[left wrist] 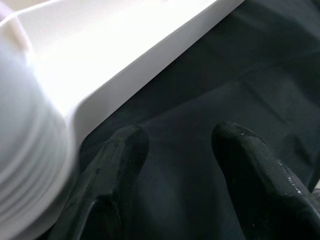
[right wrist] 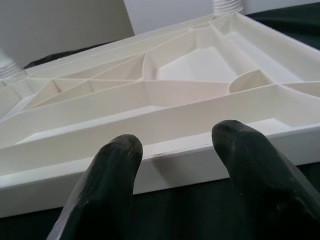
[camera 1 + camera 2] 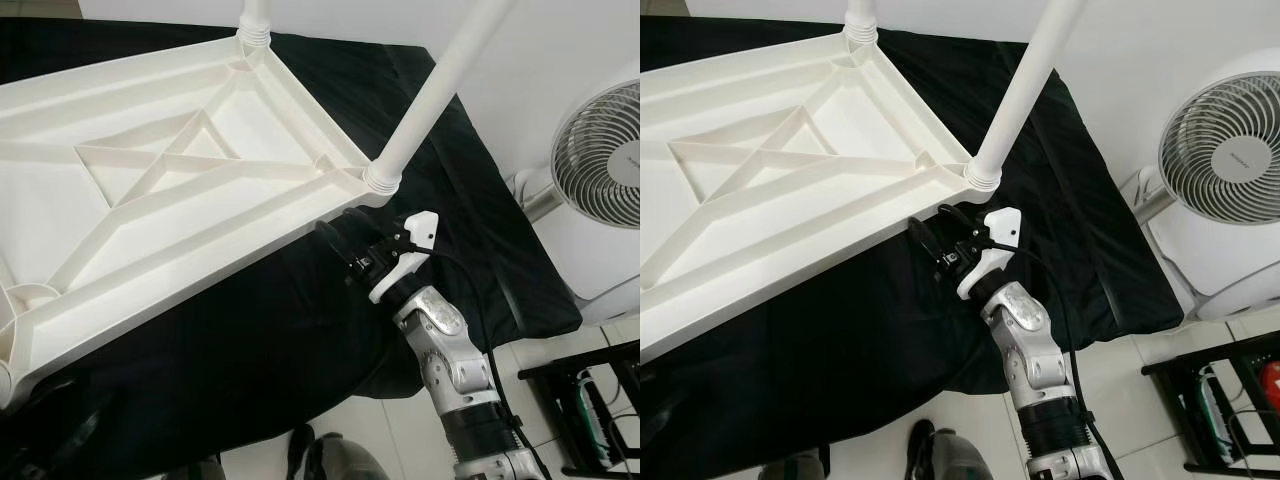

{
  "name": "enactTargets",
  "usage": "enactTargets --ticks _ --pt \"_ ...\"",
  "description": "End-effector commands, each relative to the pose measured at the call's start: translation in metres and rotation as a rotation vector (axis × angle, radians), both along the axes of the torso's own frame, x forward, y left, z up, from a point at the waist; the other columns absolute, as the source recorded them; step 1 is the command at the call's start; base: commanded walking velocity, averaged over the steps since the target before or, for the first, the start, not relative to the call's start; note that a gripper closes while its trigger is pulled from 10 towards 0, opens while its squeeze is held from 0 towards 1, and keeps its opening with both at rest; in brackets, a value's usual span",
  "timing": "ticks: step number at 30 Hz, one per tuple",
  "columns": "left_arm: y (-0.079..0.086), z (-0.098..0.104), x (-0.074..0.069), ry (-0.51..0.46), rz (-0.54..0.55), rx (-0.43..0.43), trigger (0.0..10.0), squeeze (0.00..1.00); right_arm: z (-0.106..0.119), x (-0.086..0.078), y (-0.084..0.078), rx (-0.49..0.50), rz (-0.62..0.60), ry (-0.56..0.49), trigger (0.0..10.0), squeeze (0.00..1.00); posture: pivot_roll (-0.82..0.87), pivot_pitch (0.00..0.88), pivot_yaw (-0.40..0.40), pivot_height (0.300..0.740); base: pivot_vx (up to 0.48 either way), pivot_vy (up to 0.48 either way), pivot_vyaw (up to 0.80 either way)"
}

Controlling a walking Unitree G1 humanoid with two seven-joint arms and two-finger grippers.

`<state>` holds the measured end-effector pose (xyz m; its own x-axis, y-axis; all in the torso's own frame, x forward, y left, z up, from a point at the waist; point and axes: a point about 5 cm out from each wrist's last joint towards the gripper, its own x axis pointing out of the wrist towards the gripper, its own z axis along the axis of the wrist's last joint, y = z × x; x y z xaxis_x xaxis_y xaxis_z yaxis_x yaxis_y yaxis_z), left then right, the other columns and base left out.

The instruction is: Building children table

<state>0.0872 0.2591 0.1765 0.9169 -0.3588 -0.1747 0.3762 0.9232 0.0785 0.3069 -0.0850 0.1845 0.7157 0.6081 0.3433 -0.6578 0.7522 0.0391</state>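
Across the upper left of the frame the white table (image 3: 170, 190) lies upside down on a black cloth (image 3: 300, 340), 4 legs (image 3: 440, 85) already fitted. Right pincer (image 3: 335, 232), spread, faces its near rim (probably to steady it); left pincer (image 1: 177, 150), also spread, hovers beside a corner.

You have the tabletop (image 3: 150, 200) lying upside down on the cloth (image 3: 470, 210), ribs up, filling the left and middle. Four legs (image 3: 440, 90) stand up from its corners. Your right gripper (image 3: 345, 245) sits just in front of the right corner, at the tabletop's near edge, fingers apart. Your left gripper (image 1: 175, 145) hovers over the cloth beside the tabletop's edge, fingers apart. A fan (image 3: 600, 160) stands to your right, past the cloth, with a rack (image 3: 590, 400) on the floor in front of it.
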Motion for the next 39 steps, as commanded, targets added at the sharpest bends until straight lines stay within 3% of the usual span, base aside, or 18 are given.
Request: enactTargets --ticks 1,10,17,18,20,32,39 --pt "0.000 0.001 -0.006 0.010 -0.017 0.011 10.0 0.00 -0.007 0.000 -0.001 -0.013 0.011 0.020 10.0 0.00 0.47 0.298 -0.228 0.740 0.000 0.000 0.00" --pt "0.020 0.010 -0.019 0.018 0.080 0.128 10.0 0.00 -0.007 0.005 0.010 -0.008 0.066 0.023 10.0 0.00 0.50 0.310 -0.252 0.740 0.000 0.000 0.00" --pt "0.039 0.022 -0.017 -0.024 0.154 0.232 10.0 0.00 -0.008 0.006 0.013 -0.006 0.082 0.017 10.0 0.00 0.51 0.313 -0.257 0.740 0.000 0.000 0.00" --pt "0.050 0.029 -0.007 -0.063 0.185 0.275 10.0 0.00 -0.008 0.006 0.014 -0.002 0.082 0.016 10.0 0.00 0.51 0.310 -0.250 0.740 0.000 0.000 0.00" --pt "0.053 0.033 -0.003 -0.079 0.190 0.296 10.0 0.00 -0.008 0.006 0.014 -0.001 0.081 0.015 10.0 0.00 0.50 0.307 -0.243 0.740 0.000 0.000 0.00" --pt "0.065 0.053 0.021 -0.092 0.102 0.416 10.0 0.00 -0.008 0.007 0.011 0.014 0.038 0.001 10.0 0.00 0.48 0.281 -0.201 0.740 0.000 0.000 0.00" --pt "0.099 0.060 0.036 -0.040 0.155 0.623 10.0 0.00 -0.008 0.007 0.012 0.026 0.023 -0.007 10.0 0.00 0.47 0.266 -0.181 0.740 0.000 0.000 0.00"
